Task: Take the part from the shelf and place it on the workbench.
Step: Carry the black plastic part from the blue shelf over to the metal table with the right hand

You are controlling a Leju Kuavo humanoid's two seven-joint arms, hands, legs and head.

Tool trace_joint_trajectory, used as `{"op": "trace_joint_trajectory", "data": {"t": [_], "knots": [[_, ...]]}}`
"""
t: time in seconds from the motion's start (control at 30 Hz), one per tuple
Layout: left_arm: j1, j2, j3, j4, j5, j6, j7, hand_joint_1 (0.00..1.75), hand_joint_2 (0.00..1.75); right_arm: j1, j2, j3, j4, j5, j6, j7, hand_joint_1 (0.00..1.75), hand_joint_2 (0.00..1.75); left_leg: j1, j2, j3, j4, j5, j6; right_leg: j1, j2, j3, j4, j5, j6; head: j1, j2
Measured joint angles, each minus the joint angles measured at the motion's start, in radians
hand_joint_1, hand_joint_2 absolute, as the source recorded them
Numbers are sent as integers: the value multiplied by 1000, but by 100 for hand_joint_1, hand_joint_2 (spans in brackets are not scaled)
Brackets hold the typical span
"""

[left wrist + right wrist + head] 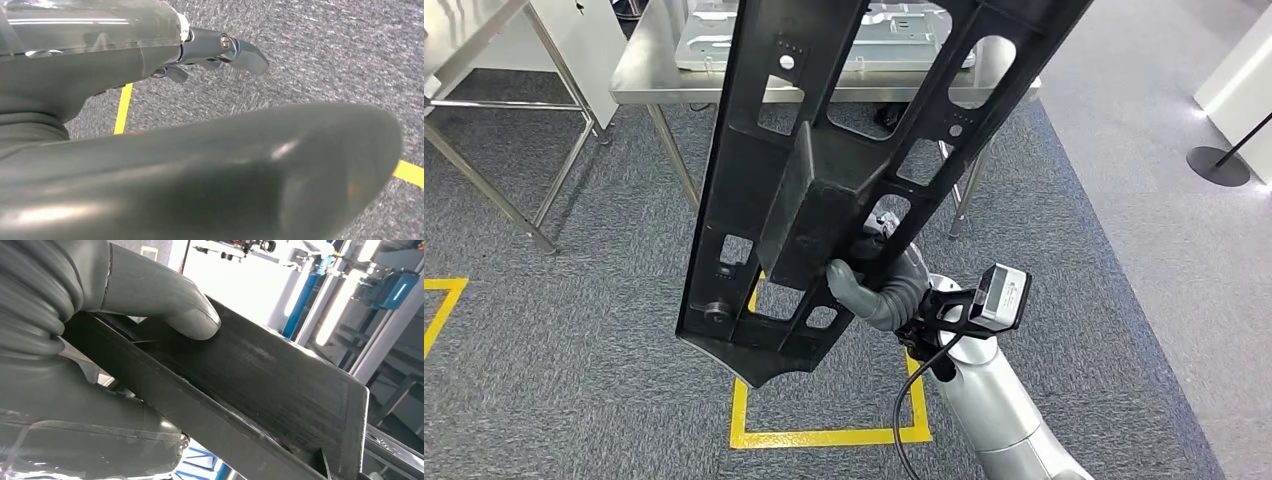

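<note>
- Part (824, 170): a long black frame with cut-out windows and a raised box-shaped rib along its middle. It is off the shelf and carried in the air, rising up and forward from the right hand (869, 285) and standing steeply on end, tilted a little.
- Right hand: it grips the part low down, near the foot of the raised rib. The grey thumb (190, 315) presses flat on the broad face of the rib while the rest of the hand wraps the other side of that rib, so the part is clamped between them. Most of the part's length stands above the hand and a short pointed end hangs below it.
- Left hand (220, 50): it holds nothing. It hangs over grey carpet with yellow floor tape (122, 107), its dark fingers loosely curled rather than spread.
- Bench (639, 75): a steel table ahead of the right hand, beyond the part's upper half. A pale metal panel (724, 35) already lies on it. The part does not touch the bench.
- Progress, as I judge it: the pick from the shelf is done, and the carry looks well advanced, since the bench is near.
- Left to do: close the gap to the bench, tip the part down from its steep stand onto a bare stretch of the top, and let go. The one-handed, low grip on so long a piece suggests it could swing.
</note>
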Motion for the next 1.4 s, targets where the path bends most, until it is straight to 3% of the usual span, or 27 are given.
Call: {"op": "trace_joint_trajectory", "data": {"t": [0.07, 0.17, 0.2, 0.23, 0.3, 0.37, 0.47, 0.53, 0.57, 0.6, 0.67, 0.7, 0.73, 0.77, 0.83, 0.87, 0.9, 0.97, 1.03, 1.1, 1.17, 1.23, 1.27, 1.3, 1.37, 1.4], "knots": [[-1, 0, 0, 0, -1, 0, 0, 0, 0, -1, 0, -2, -3, 0, -2, -1, 175, 175, 3, 2, 3, -4, 0, 10, -2, -11, -28, 61, -35, 10, 0, 0], [-1, 1, -1, 0, -3, 0, -1, 0, 0, 3, -2, -4, -5, 1, -5, -2, 175, 175, 1, 5, 6, -4, -7, 18, -7, -21, -136, 257, -108, 20, 0, 0], [0, 1, -1, 0, -3, 0, -1, 0, 0, 6, -3, -4, -5, 1, -7, -2, 175, 175, 1, 6, 9, -4, -10, 18, -8, -22, -160, 290, -106, 20, 0, 0], [0, 2, -1, 0, -3, 0, -1, 0, 0, 8, -4, -4, -5, 2, -8, -2, 175, 175, 1, 6, 14, -4, -14, 17, -9, -22, -163, 282, -83, 19, 0, 0], [0, 2, -1, 0, -3, 0, -1, 0, 0, 9, -5, -5, -6, 3, -10, -2, 175, 175, 1, 6, 30, -4, -25, 14, -7, -27, -114, 159, 0, 10, 0, 0], [0, 2, -1, 0, -4, 0, -2, 0, 0, 8, -5, -5, -8, 4, -10, -3, 175, 175, -1, 7, 43, -6, -36, 5, 0, -34, -57, 38, 42, -2, 0, 0], [-2, 2, -2, 0, -6, 0, -4, 0, 0, 8, -5, -5, -11, 3, -10, -4, 175, 175, -3, 13, 56, -17, -49, -12, 8, -32, -36, -3, 29, -17, 0, 0], [-6, 3, -2, 0, -6, 0, -6, 0, 0, 9, -5, -6, -16, 3, -10, -4, 175, 175, -5, 19, 70, -18, -58, -23, 2, -28, -9, -18, 20, -26, 0, 0], [-8, 4, -3, 0, -6, -1, -6, 0, 0, 7, -5, -6, -19, 3, -10, -5, 175, 175, -6, 19, 62, 6, -67, -27, -1, -28, 10, -27, 13, -31, 0, 0], [-8, 4, -3, 0, -6, -1, -7, 0, 0, 6, -4, -7, -21, 2, -10, -6, 175, 175, -6, 17, 35, 56, -79, -29, -3, -29, 29, -33, 6, -35, 0, 0], [-5, 5, -4, 0, -6, -2, -8, 0, 0, 5, -3, -7, -21, 2, -10, -6, 175, 175, -6, 11, -69, 207, -110, -29, -1, -27, 54, -34, -15, -42, -1, 0], [-2, 6, -4, 0, -6, -2, -8, 0, 0, 8, -3, -7, -20, 3, -10, -5, 175, 175, -6, 10, -119, 262, -108, -28, 0, -25, 66, -34, -25, -43, -1, 0], [1, 7, -4, 0, -6, -2, -8, 0, 0, 12, -3, -7, -20, 3, -10, -4, 175, 175, -6, 9, -152, 280, -85, -26, 1, -21, 80, -34, -37, -43, -1, 0], [3, 7, -4, 0, -6, -2, -8, 0, 0, 14, -3, -7, -19, 4, -10, -3, 175, 175, -6, 9, -161, 252, -39, -24, 2, -18, 95, -34, -49, -42, -1, 0], [5, 8, -4, 0, -6, -2, -8, 0, 0, 14, -3, -7, -19, 3, -10, -4, 175, 175, -9, 7, -131, 123, 67, -16, 3, -14, 130, -35, -78, -37, -1, 0], [5, 9, -4, 0, -6, -2, -8, 0, 0, 13, -3, -6, -19, 3, -10, -4, 175, 175, -12, 6, -109, 63, 92, -11, 5, -12, 143, -35, -92, -32, -1, 0], [5, 10, -4, 0, -6, -2, -8, 0, 0, 12, -3, -6, -19, 3, -10, -4, 175, 175, -15, 5, -93, 28, 97, -6, 5, -11, 151, -39, -102, -27, -1, 0], [5, 11, -5, 0, -6, -2, -8, 0, 0, 12, -3, -6, -20, 3, -10, -4, 175, 175, -16, 4, -74, 3, 71, 6, 6, -9, 159, -38, -102, -14, -1, 0], [5, 11, -5, 0, -4, -1, -8, 0, 0, 10, -3, -7, -21, 3, -10, -4, 175, 175, -12, 2, -55, -10, 58, 16, 5, -13, 140, 9, -84, -2, 0, 0], [5, 11, -5, 0, -3, 0, -9, 0, 0, 8, -3, -7, -21, 3, -10, -5, 175, 175, -8, 0, -29, -23, 44, 23, 1, -18, 69, 117, -84, 8, 0, 0], [6, 11, -5, 0, -2, 2, -10, 0, 0, 10, -4, -7, -19, 3, -10, -6, 175, 175, -8, 0, -3, -28, 25, 25, -4, -20, -22, 222, -132, 14, 0, 0], [8, 11, -5, 0, 0, 3, -10, 0, 0, 14, -5, -7, -17, 3, -10, -6, 175, 175, -8, -1, 29, -29, 0, 25, -9, -22, -83, 246, -176, 17, 0, 0], [8, 11, -5, 0, 0, 4, -10, 0, 0, 16, -5, -8, -17, 3, -10, -6, 175, 175, -8, -1, 49, -29, -14, 23, -11, -23, -95, 218, -166, 18, 0, 0], [9, 11, -4, 0, 0, 4, -10, 0, 0, 17, -6, -8, -16, 3, -10, -6, 175, 175, -8, -2, 70, -29, -29, 21, -11, -25, -96, 168, -126, 18, 0, 0], [9, 11, -5, 0, 0, 4, -10, 0, 0, 20, -7, -12, -14, 2, -11, -7, 175, 175, -9, -3, 104, -29, -57, 14, -8, -33, -92, 56, 2, 10, 0, 0], [8, 10, -5, 0, 0, 5, -10, 0, 0, 22, -9, -14, -13, 2, -11, -7, 175, 175, -9, -3, 116, -29, -72, 8, -4, -36, -88, 24, 43, 4, 0, 0]]}}
